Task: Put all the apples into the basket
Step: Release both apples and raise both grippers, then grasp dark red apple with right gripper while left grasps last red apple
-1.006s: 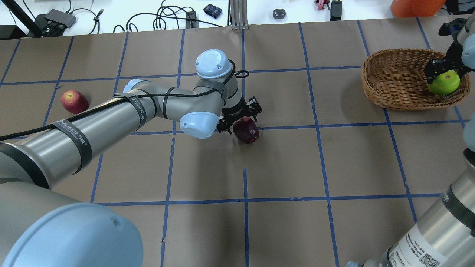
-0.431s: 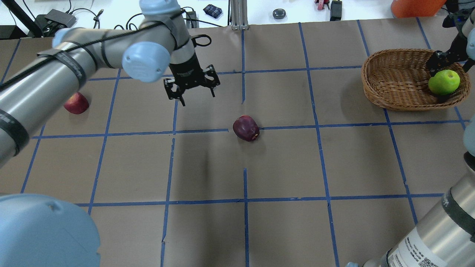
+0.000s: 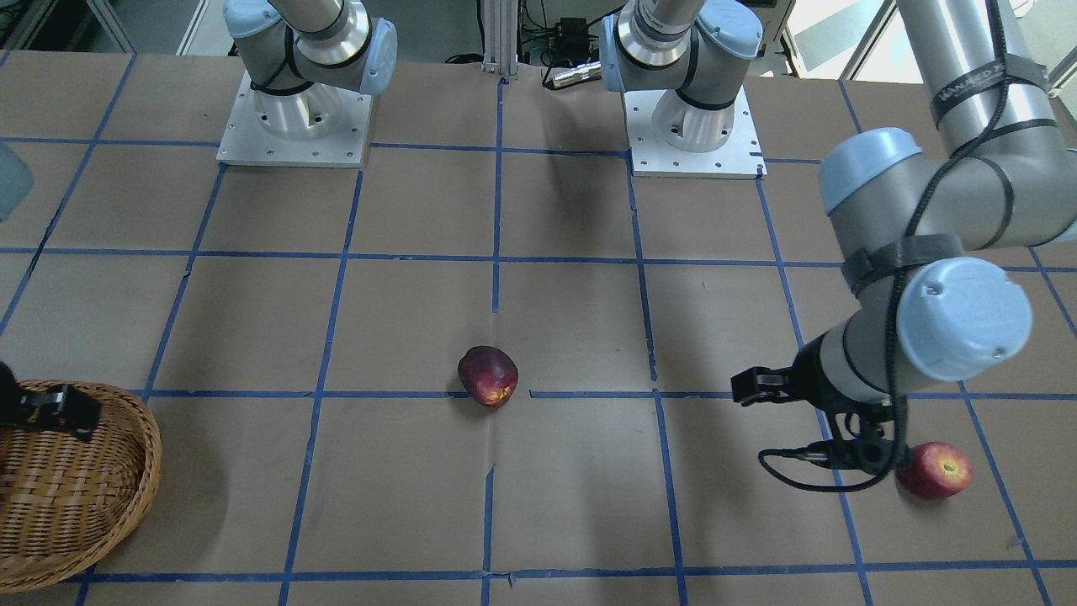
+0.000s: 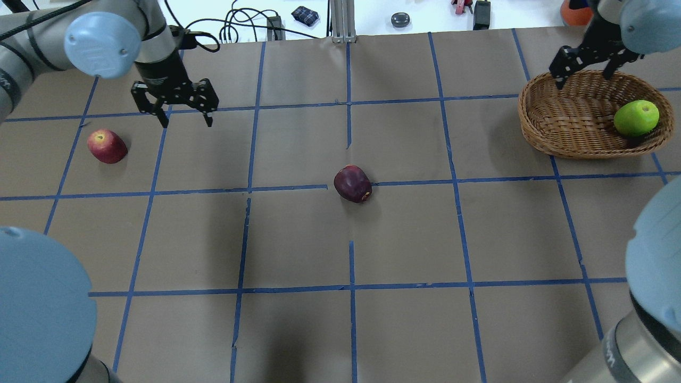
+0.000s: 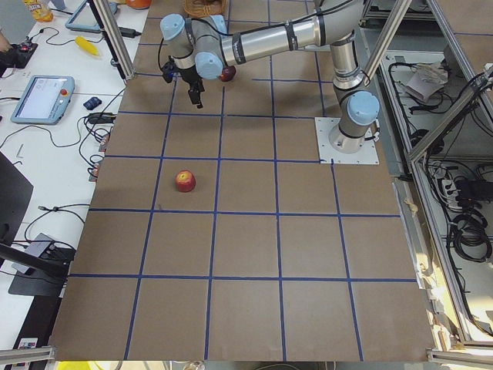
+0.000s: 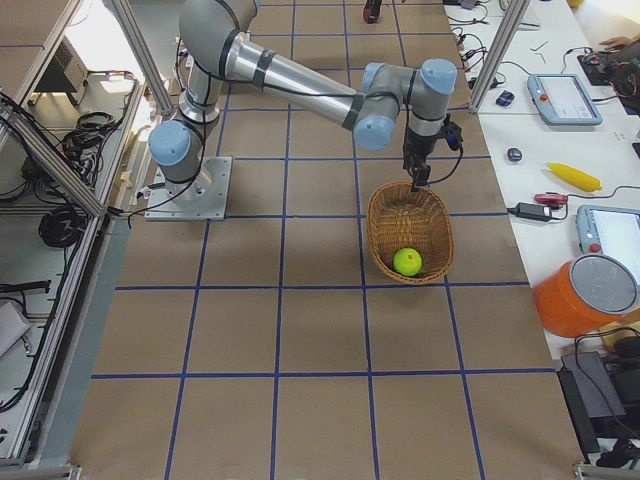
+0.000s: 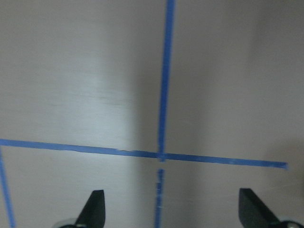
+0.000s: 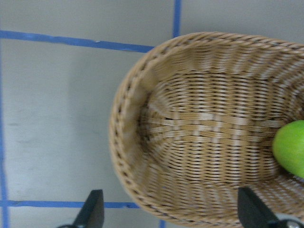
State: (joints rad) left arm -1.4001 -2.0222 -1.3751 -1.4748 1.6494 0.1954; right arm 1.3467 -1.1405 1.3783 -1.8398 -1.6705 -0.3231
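Note:
The green apple (image 4: 636,117) lies inside the wicker basket (image 4: 538,133) at the far right; it also shows in the right wrist view (image 8: 289,148). The maroon apple (image 4: 352,183) rests on the table's middle. The lighter red apple (image 4: 107,146) lies at the far left. My left gripper (image 4: 185,122) is open and empty, above a tape crossing, to the right of and beyond the lighter red apple. My right gripper (image 4: 581,77) is open and empty above the basket's far left rim (image 8: 124,142), apart from the green apple.
Cables, adapters and small items lie on the white bench past the table's far edge, with an orange object (image 4: 572,13) near the basket. The two arm bases (image 3: 294,118) (image 3: 694,126) stand at the robot's side of the table.
My left gripper has left the maroon apple on the table and swung left and away, near the lighter red apple. My right gripper has let go of the green apple and moved to the basket's far left rim.

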